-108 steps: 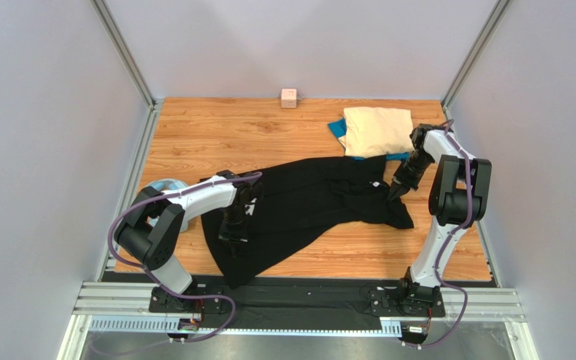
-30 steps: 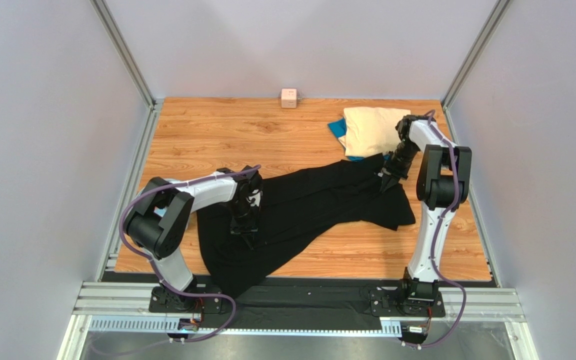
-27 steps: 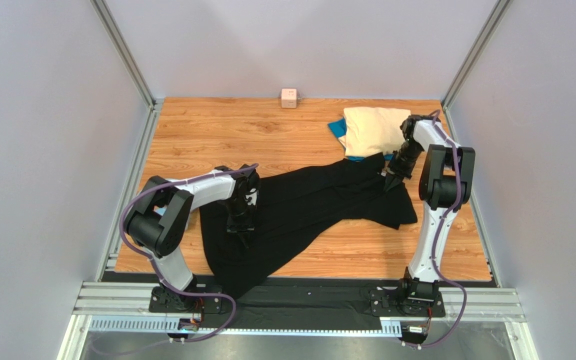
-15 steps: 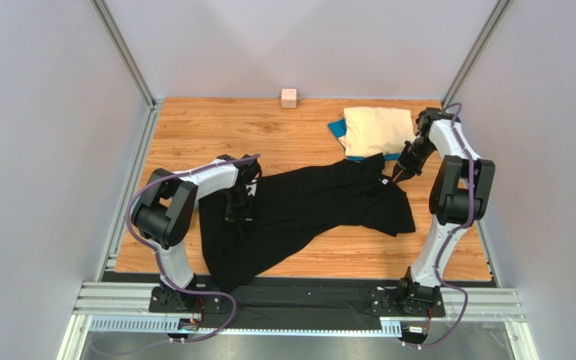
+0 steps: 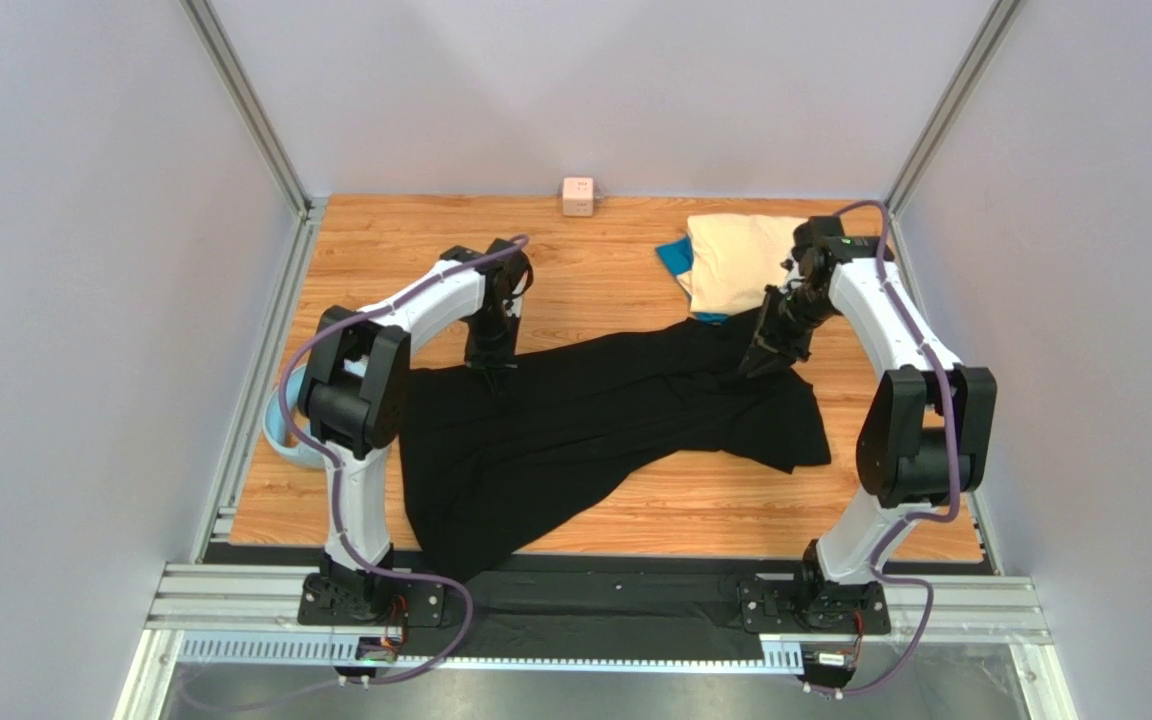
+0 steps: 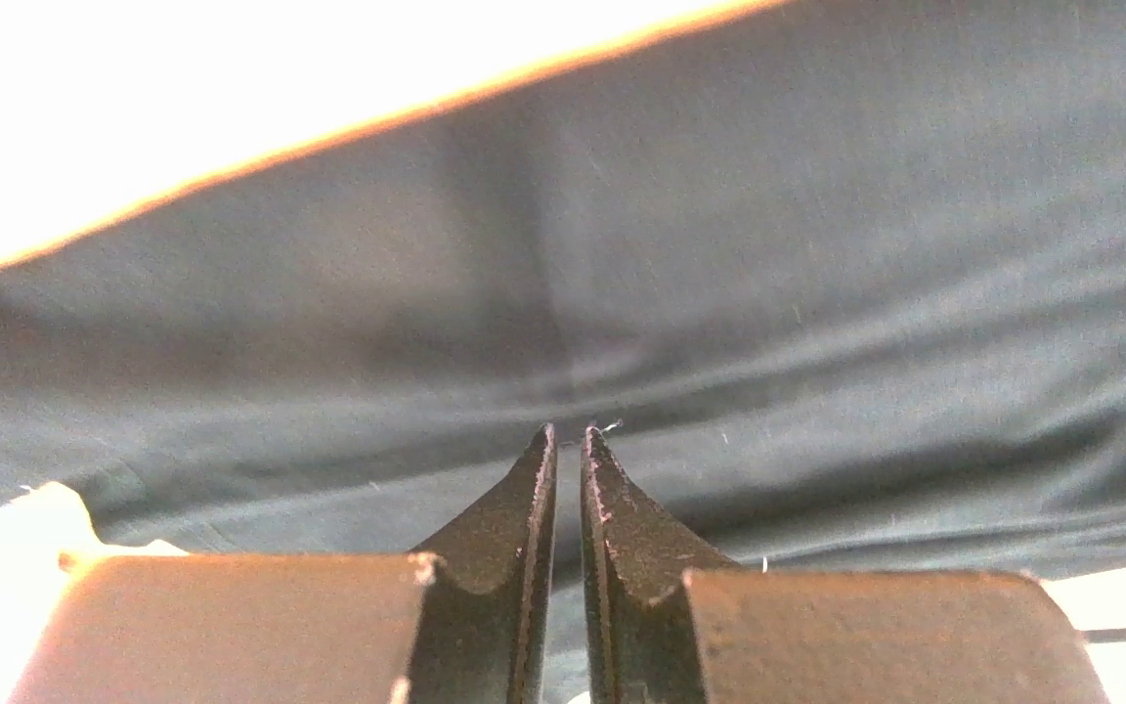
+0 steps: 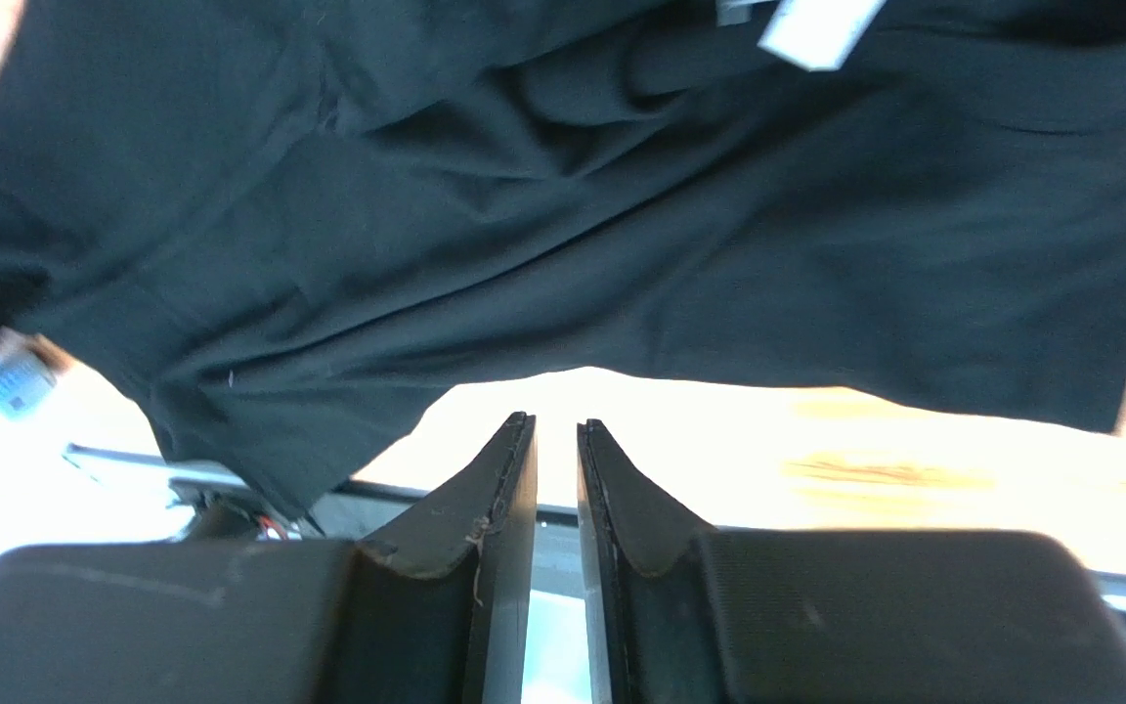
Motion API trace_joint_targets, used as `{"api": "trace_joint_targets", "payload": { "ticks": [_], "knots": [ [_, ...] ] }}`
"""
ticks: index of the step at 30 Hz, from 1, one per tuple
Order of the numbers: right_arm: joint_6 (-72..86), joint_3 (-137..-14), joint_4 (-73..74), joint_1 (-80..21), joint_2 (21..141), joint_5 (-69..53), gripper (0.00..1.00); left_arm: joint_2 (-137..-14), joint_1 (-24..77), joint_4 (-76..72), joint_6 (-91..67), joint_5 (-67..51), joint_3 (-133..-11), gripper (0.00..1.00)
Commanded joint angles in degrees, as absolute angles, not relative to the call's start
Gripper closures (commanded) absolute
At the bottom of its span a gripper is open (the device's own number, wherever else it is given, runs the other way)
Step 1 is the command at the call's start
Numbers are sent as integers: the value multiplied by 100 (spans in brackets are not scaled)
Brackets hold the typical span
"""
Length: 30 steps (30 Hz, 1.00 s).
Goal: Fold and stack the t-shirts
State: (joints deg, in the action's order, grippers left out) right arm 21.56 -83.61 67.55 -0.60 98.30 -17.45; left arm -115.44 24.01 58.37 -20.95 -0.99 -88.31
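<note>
Parted by a mere slit at the left pincer [image 6: 568,440], pinching nothing, close over the black t-shirt [image 5: 582,428] spread on the desk [image 5: 387,255]. Slightly wider gap at the right pincer [image 7: 556,426], empty, over that shirt's edge; just beyond, cream t-shirt [image 5: 748,255] atop blue t-shirt [image 5: 672,258]

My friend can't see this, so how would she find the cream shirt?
Look at the wooden table and go to its far right corner. There the cream t-shirt lies folded atop a blue t-shirt, pale beside the big black t-shirt sprawled across the middle.
</note>
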Motion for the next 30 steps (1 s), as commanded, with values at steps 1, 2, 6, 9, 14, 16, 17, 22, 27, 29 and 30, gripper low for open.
{"api": "trace_joint_targets", "payload": {
  "ticks": [1,2,6,9,14,16,17,22,27,29,30],
  "knots": [
    [2136,-8867,6732,-298,10176,-1846,79,-11978,2224,6143,-2048,-17,-9595,85],
    [2136,-9033,6706,-316,10291,-1785,79,-12040,2215,6144,-2065,-35,-9685,85],
    [2109,-10463,6785,-413,11028,-1547,79,-12102,2153,6047,-2136,-9,-9957,85],
    [1987,-11552,7109,-448,12082,-1433,79,-12365,2145,6291,-2118,-9,-10107,87],
    [1907,-11795,7278,-492,13033,-1222,80,-12191,2136,6144,-2118,-17,-9380,89],
    [1898,-11629,7199,-527,13244,-1117,80,-12006,2083,5968,-2153,-18,-8835,89],
    [1898,-11602,7190,-553,13315,-1029,81,-11980,2048,5916,-2171,-44,-8676,89],
    [1995,-11636,7259,-615,13833,-827,93,-12006,1934,5722,-2188,-9,-8445,94],
    [2065,-11900,7479,-659,14036,-554,100,-12567,1793,6291,-2197,-167,-9638,100],
    [2170,-11970,7497,-642,14045,-528,100,-12769,1775,6494,-2171,-211,-10105,100],
    [2206,-12058,7506,-624,14045,-545,100,-13014,1767,6756,-2153,-220,-10673,100]
  ]
}}
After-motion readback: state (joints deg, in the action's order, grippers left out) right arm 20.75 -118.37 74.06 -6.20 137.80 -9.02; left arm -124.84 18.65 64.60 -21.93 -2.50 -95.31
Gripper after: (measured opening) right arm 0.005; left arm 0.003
